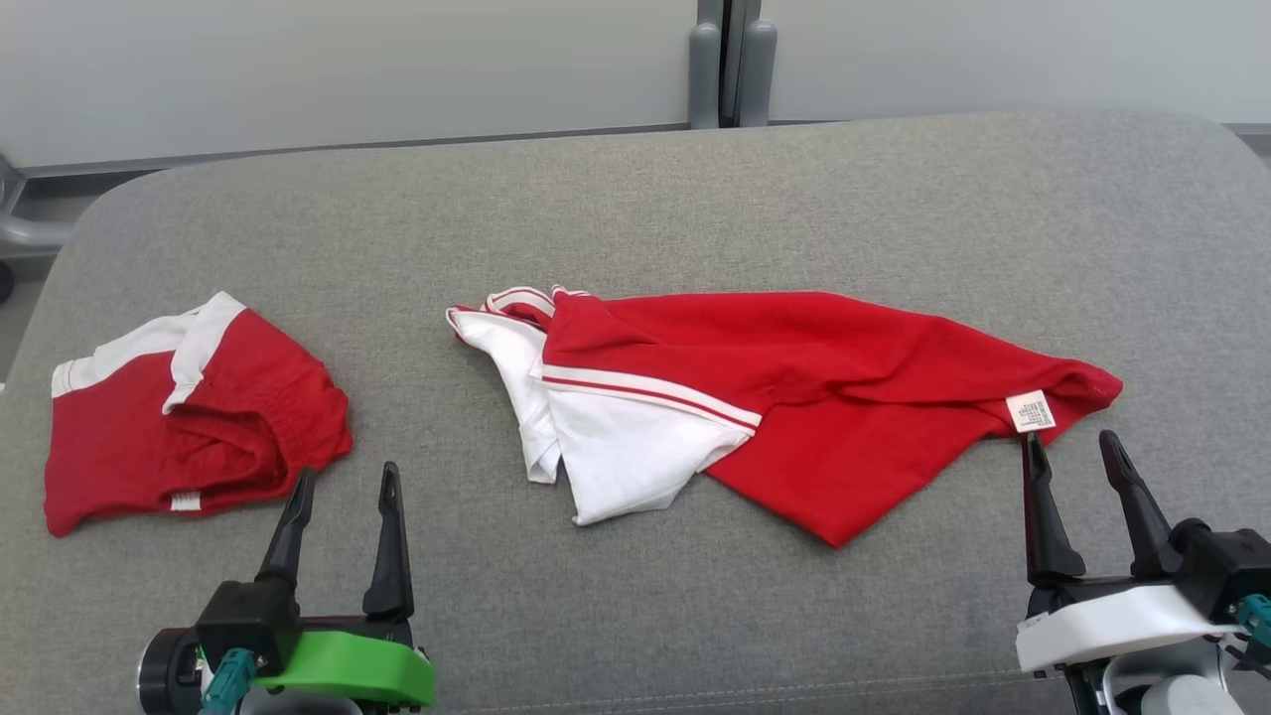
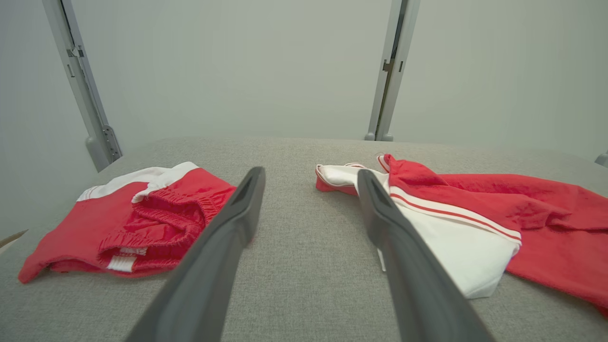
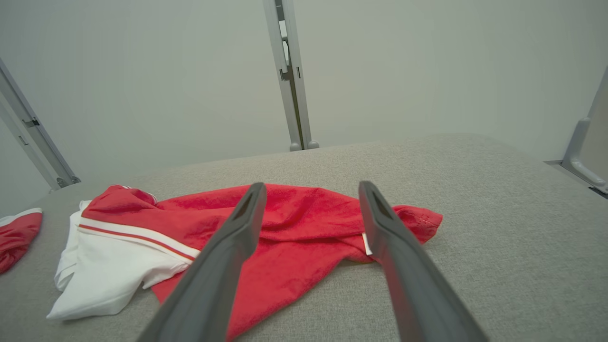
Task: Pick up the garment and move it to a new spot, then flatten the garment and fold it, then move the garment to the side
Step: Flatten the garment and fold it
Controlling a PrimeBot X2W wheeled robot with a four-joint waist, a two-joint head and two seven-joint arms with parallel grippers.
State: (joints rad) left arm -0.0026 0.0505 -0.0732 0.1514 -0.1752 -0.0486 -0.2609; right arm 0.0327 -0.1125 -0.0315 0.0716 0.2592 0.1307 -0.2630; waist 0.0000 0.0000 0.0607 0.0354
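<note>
On the grey padded surface (image 1: 635, 199), 2 pieces of clothing and 2 grippers are recorded.

1. Garment (image 1: 794, 397): red shirt with white sleeve and striped trim. It is found across the middle of the surface, crumpled, with the white sleeve turned over the red body. A white label (image 1: 1031, 410) is shown at its right-hand hem corner. It is held by nothing.

2. Shorts (image 1: 189, 417): red with white bands, loosely folded, placed at the left of the surface and well apart from the garment. These are judged to be already dealt with, not the piece in hand.

3. Left gripper (image 1: 346, 475): fingers spread, nothing between them. It is positioned near the shorts' front edge and apart from the garment, pointing at the bare strip between the 2 pieces.

4. Right gripper (image 1: 1070, 442): fingers spread, nothing between them. Its tips are set just short of the labelled hem corner.

Step in hand: the 1st, the pick-up, judged not yet begun, since the garment lies flat and ungripped.

Next move, as judged: the right gripper is to be brought forward and down onto the hem corner and closed on the cloth. The left gripper would need to be carried across to the sleeve end. A spot clear of the shorts is called for.
</note>
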